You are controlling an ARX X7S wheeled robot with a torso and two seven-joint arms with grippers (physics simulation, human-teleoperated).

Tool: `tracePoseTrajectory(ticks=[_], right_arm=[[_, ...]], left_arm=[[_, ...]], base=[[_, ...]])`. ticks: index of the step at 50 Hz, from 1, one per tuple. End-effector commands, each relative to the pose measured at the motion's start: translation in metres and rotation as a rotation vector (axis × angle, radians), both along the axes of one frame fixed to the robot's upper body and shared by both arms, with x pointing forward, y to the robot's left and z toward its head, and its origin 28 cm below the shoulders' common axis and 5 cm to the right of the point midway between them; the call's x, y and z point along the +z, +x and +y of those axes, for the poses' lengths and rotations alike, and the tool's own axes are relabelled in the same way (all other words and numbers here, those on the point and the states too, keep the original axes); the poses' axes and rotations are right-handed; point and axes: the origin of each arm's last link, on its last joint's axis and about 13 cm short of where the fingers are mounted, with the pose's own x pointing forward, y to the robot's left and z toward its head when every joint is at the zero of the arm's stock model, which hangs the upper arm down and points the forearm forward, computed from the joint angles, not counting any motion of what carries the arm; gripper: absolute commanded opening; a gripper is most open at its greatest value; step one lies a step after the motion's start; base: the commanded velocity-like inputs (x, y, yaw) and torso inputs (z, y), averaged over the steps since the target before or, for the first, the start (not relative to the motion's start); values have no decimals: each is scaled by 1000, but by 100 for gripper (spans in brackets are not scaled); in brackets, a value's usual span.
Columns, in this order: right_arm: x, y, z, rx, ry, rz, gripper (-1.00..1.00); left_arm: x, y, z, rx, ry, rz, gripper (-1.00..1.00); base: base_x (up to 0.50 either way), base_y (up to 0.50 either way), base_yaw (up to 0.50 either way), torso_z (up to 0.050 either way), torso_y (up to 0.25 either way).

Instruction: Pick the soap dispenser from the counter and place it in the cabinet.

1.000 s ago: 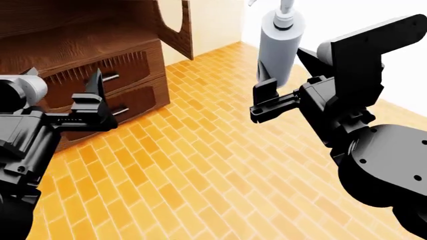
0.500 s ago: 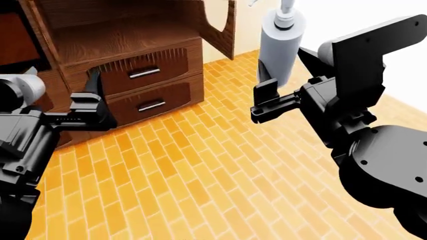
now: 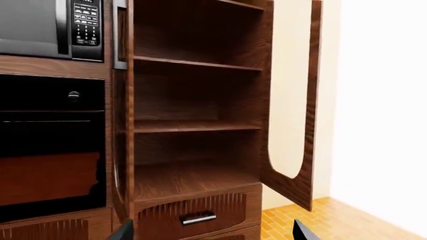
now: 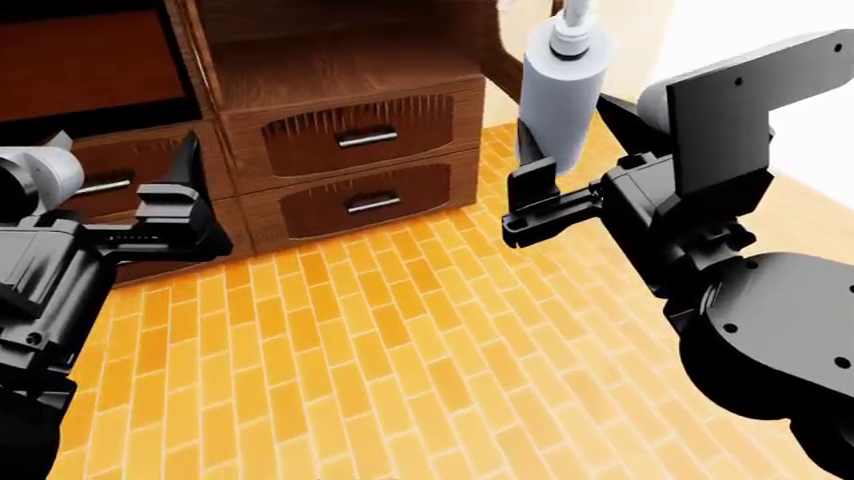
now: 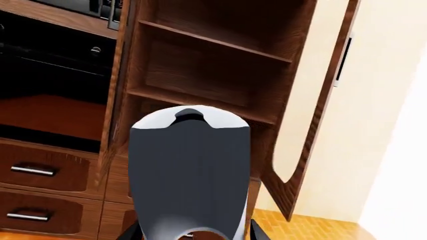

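While the right gripper (image 4: 523,190) pinches the tall pale grey soap dispenser (image 4: 561,95) upright, pump head up, the dark reddish-brown wooden cabinet (image 4: 350,120) stands ahead and leftward — its door open, shelves bare — and the left gripper (image 4: 187,205), spread, holds nothing.

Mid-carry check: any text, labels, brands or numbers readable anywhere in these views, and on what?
Microwave control panel: rows of small white button markings, too small and blurred to read.
Soap dispenser held in the right gripper: no label visible.
Cabinet, its drawers, oven: no text.
Nothing legible.
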Motion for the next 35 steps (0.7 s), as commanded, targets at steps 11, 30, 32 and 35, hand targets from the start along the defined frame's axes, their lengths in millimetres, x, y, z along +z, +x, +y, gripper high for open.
tracePoseTrajectory(ticks=[11,30,32,35], right_arm=[[2,-1,0,-4,-10,-15,-100],[3,-1,1,-2,-12,-16,-100],[3,-1,1,-3,-11,-16,-100],[3,-2,1,-4,-11,-16,-100]], left_arm=[[2,-1,0,-2,-3,-4,100],[3,1,0,-4,-9,-6,100],[2,2,0,-4,-10,-6,100],[2,2,1,-4,-12,-7,100]], base=[[8,-3,500,0,0],[8,-2,500,0,0],[12,-2,500,0,0],[9,-1,500,0,0]])
